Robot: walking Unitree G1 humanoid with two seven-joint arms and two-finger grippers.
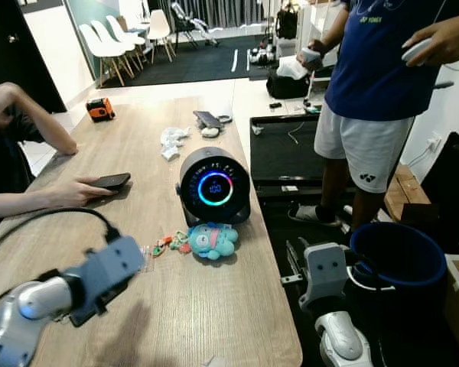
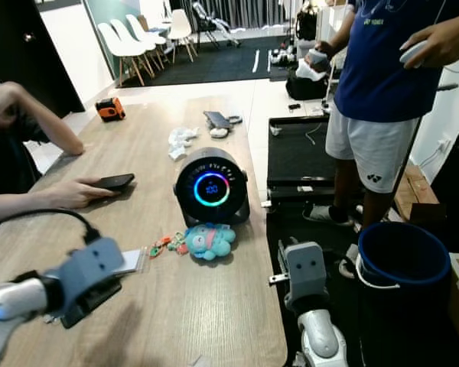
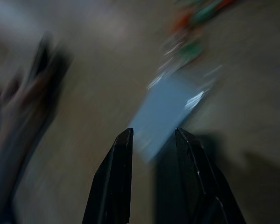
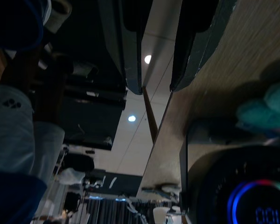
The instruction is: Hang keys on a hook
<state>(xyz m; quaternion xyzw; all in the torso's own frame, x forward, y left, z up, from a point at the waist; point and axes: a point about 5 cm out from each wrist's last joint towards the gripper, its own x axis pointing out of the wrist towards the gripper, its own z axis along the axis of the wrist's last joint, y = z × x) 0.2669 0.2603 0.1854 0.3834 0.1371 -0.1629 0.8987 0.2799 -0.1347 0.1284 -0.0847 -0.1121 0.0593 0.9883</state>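
One bunch of keys (image 1: pixel 167 245) with orange and green tags and a clear card sleeve (image 3: pixel 165 112) lies on the wooden table (image 1: pixel 191 306), touching a teal plush (image 1: pixel 213 240) before a round black speaker (image 1: pixel 214 186). Left gripper (image 3: pixel 153 135) hovers parted, empty, near the sleeve. Right gripper's (image 4: pixel 156 86) fingers stand apart beside the table's edge. Chairs (image 1: pixel 107 42) line the far wall.

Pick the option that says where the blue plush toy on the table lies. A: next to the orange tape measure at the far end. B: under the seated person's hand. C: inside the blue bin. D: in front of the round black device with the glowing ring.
D: the blue plush toy lies on the table just in front of the round black device, with the keys beside it.
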